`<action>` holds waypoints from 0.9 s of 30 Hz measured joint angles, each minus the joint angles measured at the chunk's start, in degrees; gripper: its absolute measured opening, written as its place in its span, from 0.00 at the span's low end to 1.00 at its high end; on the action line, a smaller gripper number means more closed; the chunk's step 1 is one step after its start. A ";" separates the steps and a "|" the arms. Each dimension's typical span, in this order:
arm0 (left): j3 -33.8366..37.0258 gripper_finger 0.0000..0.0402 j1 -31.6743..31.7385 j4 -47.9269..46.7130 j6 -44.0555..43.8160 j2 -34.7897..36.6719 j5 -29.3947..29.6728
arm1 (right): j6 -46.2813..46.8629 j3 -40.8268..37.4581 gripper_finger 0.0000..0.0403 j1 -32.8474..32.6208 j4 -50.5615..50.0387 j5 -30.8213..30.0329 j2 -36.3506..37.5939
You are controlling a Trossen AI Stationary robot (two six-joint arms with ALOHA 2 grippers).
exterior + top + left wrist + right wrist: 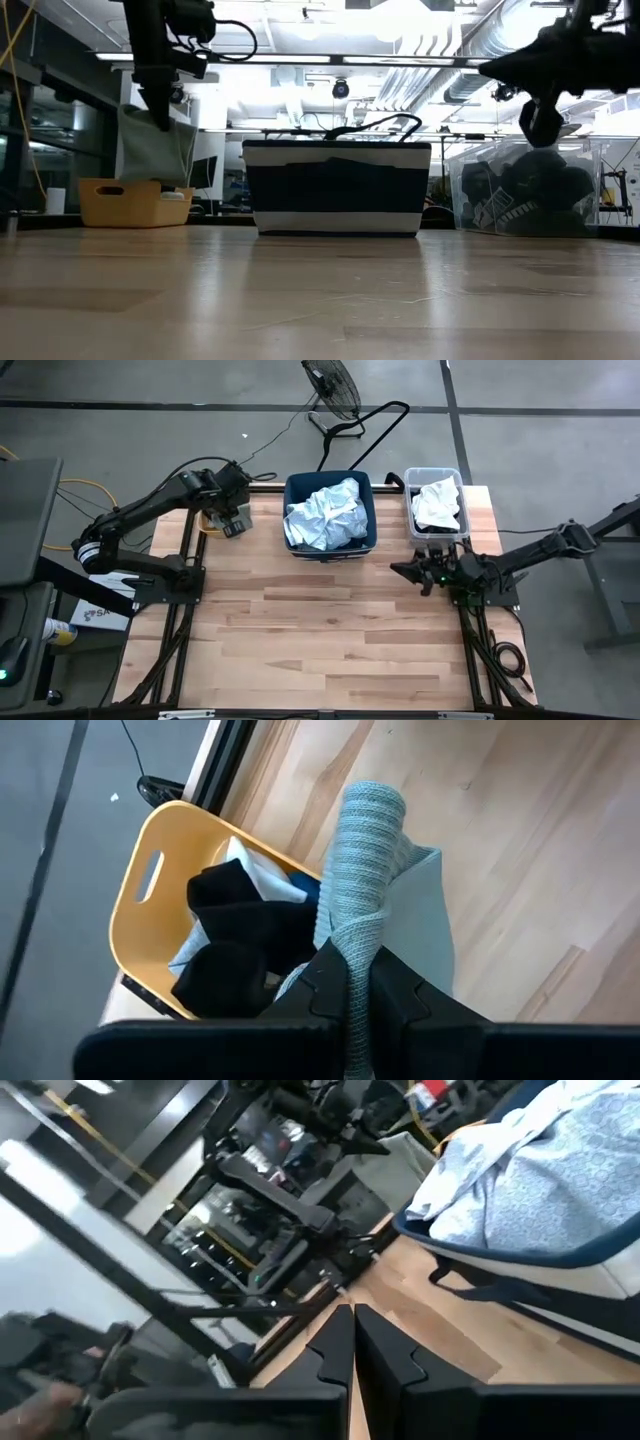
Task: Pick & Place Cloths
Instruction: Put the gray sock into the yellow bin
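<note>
We're well along: pale cloths fill the navy bin (pixel 329 512) at twelve o'clock and mostly dark ones the clear bin (pixel 436 505) at one, our left gripper (pixel 358 988) pinches a grey-green sock (pixel 362 870) above the orange bin (pixel 150 915) at ten, right gripper (pixel 353 1342) shut empty.

In the high view, the left arm covers most of the orange bin (pixel 212 520), so you cannot see what lies inside it. From table height, the navy bin (pixel 337 188) hides its pale blue cloth behind its wall (only the rim shows). Your left wrist picture cuts off the grey-green cloth (pixel 372 870) at its lower edge, between the fingers. The dark cloths in the clear bin (pixel 528 195) blur together through the plastic; you cannot count them. The room past the right gripper (pixel 353 1342) is smeared.
</note>
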State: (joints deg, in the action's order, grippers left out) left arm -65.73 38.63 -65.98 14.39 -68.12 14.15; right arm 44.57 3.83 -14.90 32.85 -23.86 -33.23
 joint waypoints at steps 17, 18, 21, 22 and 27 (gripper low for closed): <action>-0.02 0.02 0.00 1.03 -7.12 -0.02 0.90 | -7.37 -3.34 0.01 8.23 -15.87 12.23 11.34; -0.02 0.02 0.00 1.35 -6.96 -0.02 1.83 | -7.37 -3.34 0.01 8.30 -16.78 12.05 11.34; -0.04 0.02 0.00 2.30 -7.27 -0.02 6.12 | -7.38 -3.36 0.01 8.47 -18.22 11.08 11.34; -0.04 0.02 0.00 2.41 -7.90 -0.02 7.73 | -7.36 -3.36 0.01 8.47 -18.33 10.80 11.34; -0.04 0.02 0.00 2.45 -10.33 -0.02 14.87 | -7.34 -3.38 0.01 8.47 -18.64 10.51 11.32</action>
State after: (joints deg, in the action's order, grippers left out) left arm -65.78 38.63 -63.53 4.05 -68.14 29.02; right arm 37.23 0.45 -6.44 14.22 -13.34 -21.91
